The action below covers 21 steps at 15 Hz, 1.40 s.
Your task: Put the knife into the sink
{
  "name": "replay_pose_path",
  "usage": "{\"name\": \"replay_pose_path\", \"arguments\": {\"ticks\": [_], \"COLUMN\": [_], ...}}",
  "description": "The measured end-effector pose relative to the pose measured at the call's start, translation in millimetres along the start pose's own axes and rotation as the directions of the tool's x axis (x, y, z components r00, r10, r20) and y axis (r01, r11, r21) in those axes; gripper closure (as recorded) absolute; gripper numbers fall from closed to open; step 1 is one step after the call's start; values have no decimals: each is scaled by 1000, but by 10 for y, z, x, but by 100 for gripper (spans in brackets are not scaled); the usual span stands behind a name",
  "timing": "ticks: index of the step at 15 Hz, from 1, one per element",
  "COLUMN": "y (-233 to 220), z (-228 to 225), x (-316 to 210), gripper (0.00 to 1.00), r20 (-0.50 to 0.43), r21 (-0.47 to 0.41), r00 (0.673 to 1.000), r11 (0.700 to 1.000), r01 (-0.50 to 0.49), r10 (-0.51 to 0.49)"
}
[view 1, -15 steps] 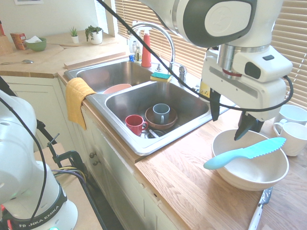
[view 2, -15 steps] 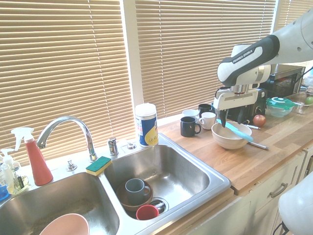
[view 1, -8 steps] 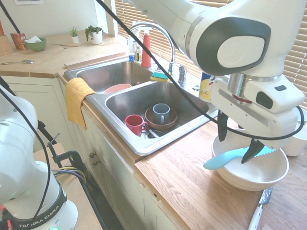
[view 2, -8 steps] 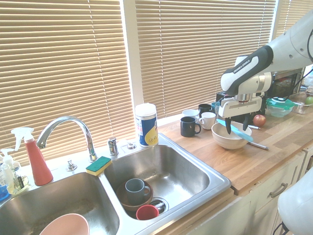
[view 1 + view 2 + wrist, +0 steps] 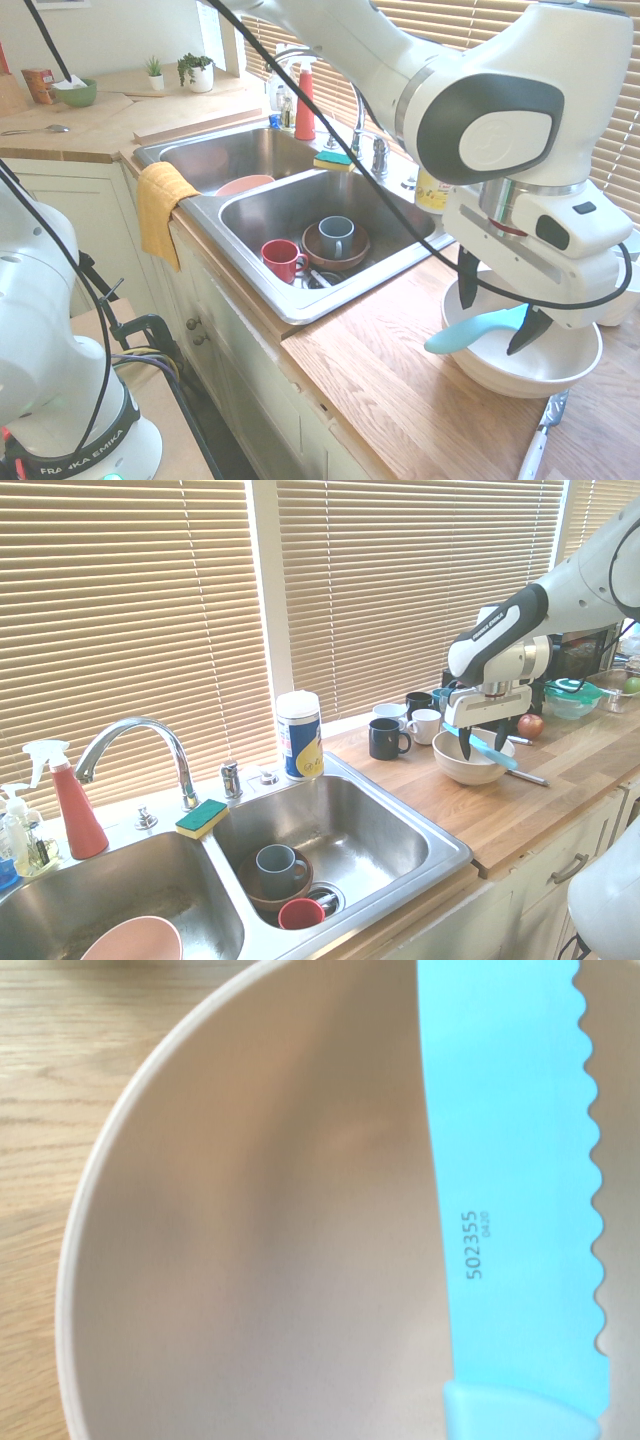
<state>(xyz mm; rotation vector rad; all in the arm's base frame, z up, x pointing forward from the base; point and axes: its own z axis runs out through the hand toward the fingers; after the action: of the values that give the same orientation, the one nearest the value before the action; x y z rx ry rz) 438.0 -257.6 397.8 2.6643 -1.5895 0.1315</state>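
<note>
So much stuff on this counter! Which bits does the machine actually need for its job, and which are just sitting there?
Needed for the job:
- knife, lying across the bowl
- sink
- end effector, fingers open on either side of the knife

Just lying about:
- mugs in the sink: red mug, grey mug
- sponge
- spray bottle
- yellow cloth
- apple

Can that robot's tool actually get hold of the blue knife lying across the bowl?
Probably yes. The tool is open, one finger on each side of the knife, which lies bare across the bowl rim; nothing blocks it.
</note>
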Motion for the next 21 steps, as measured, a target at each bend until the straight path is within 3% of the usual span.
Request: {"name": "replay_pose_path", "arguments": {"ticks": [21], "y": [-47], "z": [-7], "x": [-73], "gripper": [100], "r20": [-9], "r21": [4], "r00": [1000], "r11": [1000], "r01": [4], "r10": [-4]}}
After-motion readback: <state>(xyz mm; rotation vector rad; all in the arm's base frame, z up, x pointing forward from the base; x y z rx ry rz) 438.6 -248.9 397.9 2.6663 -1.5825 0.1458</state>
